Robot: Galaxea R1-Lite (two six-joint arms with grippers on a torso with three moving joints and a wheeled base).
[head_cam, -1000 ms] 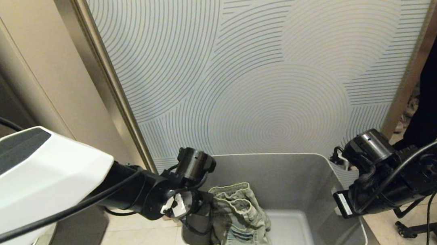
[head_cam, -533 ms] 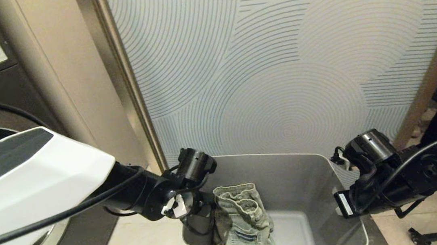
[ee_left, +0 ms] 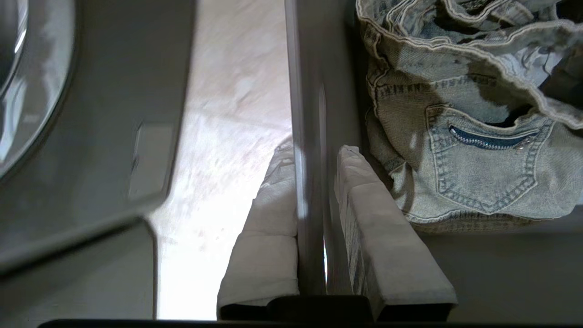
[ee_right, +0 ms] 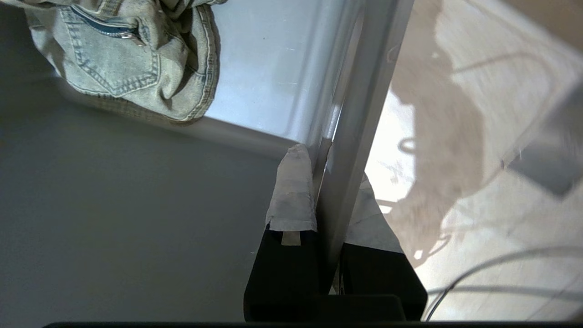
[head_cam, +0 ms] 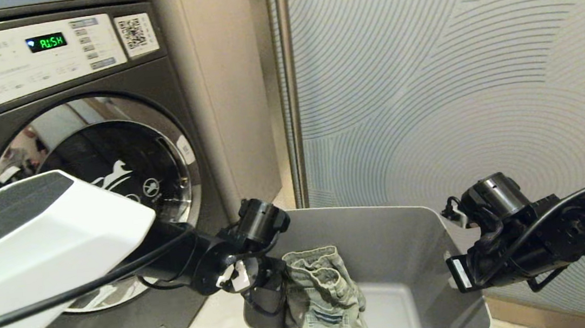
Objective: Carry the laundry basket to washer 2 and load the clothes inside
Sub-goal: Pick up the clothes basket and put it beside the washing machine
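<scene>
**Two grips, one basket, washer door not yet open**

Both sides of the laundry basket pinched at the rim, one wall per arm. Left gripper closed onto the left wall, one taped finger outside, the other inside, right beside the clothes. Right gripper clamped nearly flat on the thinner right wall, same straddle. Basket held between the arms, out in front of the torso, just right of the washer. Small denim garment crumpled against the left inner wall, near the left inner finger, rest of the bin floor bare.

Washer door apparently closed, display lit.

Likely trouble from here:

- Slipping: smooth tapered plastic, narrow pinch on the rim only; any jolt from the base could let one wall slide out and tip the bin.
- Uneven lift: arms drifting apart or together could bow the walls and loosen either clamp.
- Collision: bin's left corner near the washer front; a further swing left risks a knock against the door.
- Snag: denim lying against the left inner finger, so release may drag the fabric up.
- Blocked loading: door looks shut, both grippers occupied; basket needs setting down first.
</scene>
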